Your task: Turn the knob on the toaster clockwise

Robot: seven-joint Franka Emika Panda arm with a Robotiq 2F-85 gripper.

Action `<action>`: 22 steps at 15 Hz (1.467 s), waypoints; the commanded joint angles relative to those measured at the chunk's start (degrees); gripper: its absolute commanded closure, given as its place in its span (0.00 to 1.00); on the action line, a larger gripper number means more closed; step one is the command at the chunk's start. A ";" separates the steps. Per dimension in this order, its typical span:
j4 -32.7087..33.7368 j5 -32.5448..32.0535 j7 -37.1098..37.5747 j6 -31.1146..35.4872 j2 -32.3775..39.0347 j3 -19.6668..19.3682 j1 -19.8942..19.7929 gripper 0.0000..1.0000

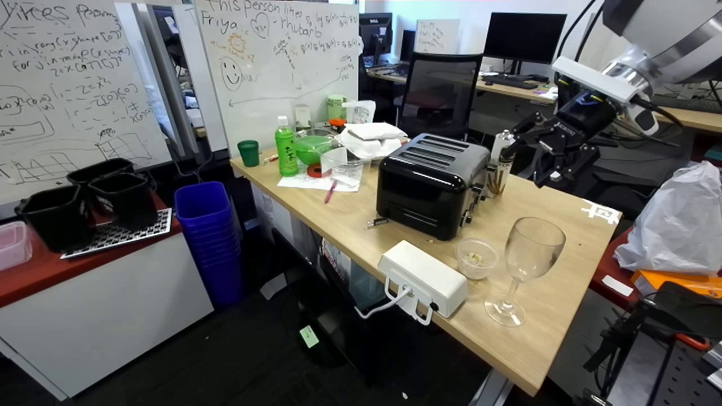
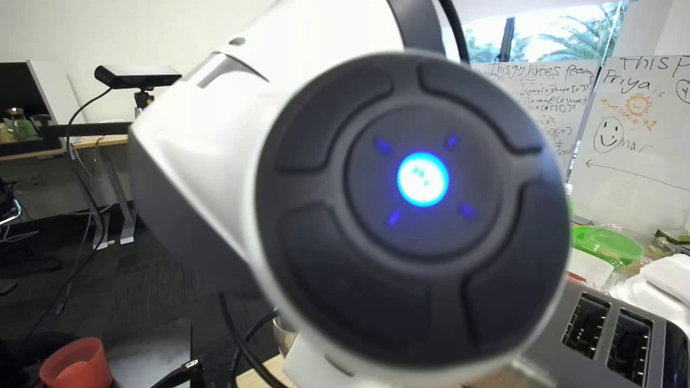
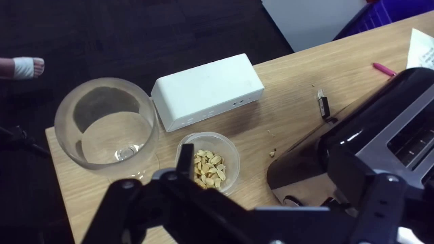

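Okay, looking at a wooden tabletop [image 1: 524,197] stretching from left of centre to lower right in an exterior view, black toaster [image 1: 431,189] on it, a bit right of centre. Gripper [image 3: 264,166] spread wide along the bottom of the wrist view, holding nothing. For a clean turn, come at the toaster's right-hand face head-on, keeping clear of the wine glass [image 1: 530,256] and plastic cup [image 1: 476,273], both lower right. Then centre on a knob [image 1: 467,219] along that face, squeeze lightly, rotate clockwise, no shoving. More than one knob showing though, can't tell which.
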 commanded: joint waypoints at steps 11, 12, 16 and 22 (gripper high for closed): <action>-1.46 7.13 -0.74 -0.01 1.08 -0.79 -1.58 0.00; -1.99 9.36 -1.36 -1.30 1.23 -1.23 -1.78 0.00; -5.34 21.44 -6.34 0.78 0.67 -2.02 -2.08 0.00; -6.72 31.53 -13.15 0.43 1.71 -2.82 -2.98 0.00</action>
